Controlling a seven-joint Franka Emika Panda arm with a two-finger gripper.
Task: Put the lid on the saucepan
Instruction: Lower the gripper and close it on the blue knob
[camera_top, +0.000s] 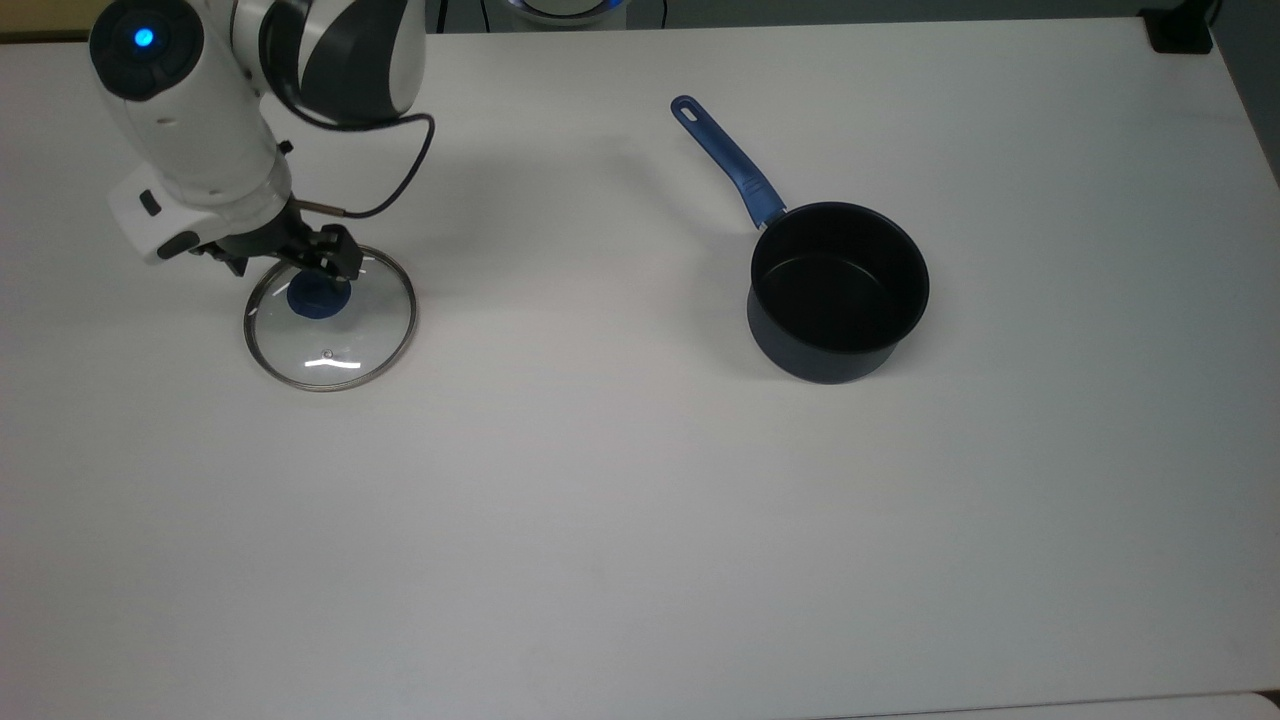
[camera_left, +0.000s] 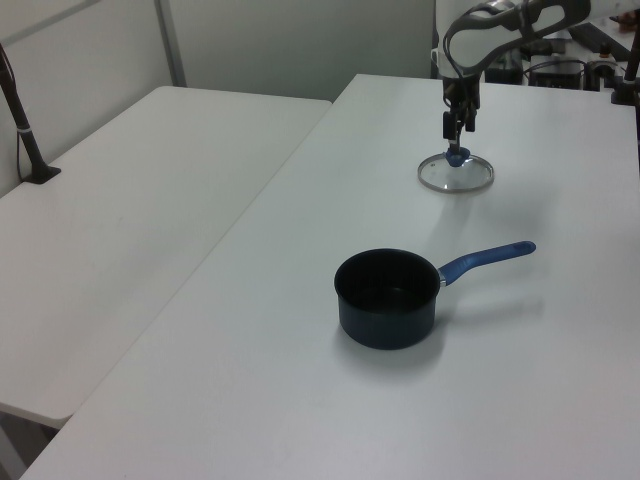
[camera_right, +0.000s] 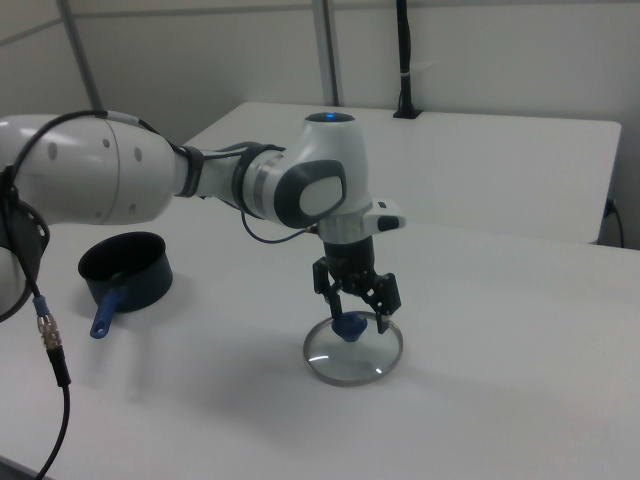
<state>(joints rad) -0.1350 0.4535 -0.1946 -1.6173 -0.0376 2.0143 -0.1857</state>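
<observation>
The lid (camera_top: 329, 318) lies flat on the white table (camera_top: 620, 520), toward the top view's left edge and nearer the far edge than the near one, its blue knob (camera_top: 318, 297) up and a small vent hole showing in the glass. The saucepan (camera_top: 838, 291) stands upright and empty well apart from it, toward the top view's right edge, with its long blue handle (camera_top: 727, 160) angled off toward the far edge. The arm reaches down over the lid, and the gripper (camera_right: 353, 309) hangs right over the knob with its fingers parted, one on either side of it; the right view shows a finger (camera_right: 384, 297) standing clear of the knob, so nothing is grasped. The step in hand looks to be the approach to the grasp, so the task is at an early stage: the lid rests untouched on the table and the pan is uncovered. The next move probably calls for settling a little lower until the pads bracket the knob's sides, then pinching it squarely. The knob is small and rounded, so an off-centre pinch might let the lid tilt or swing on lifting. After that comes a level carry across the table and a centred lowering onto the pan's rim.
</observation>
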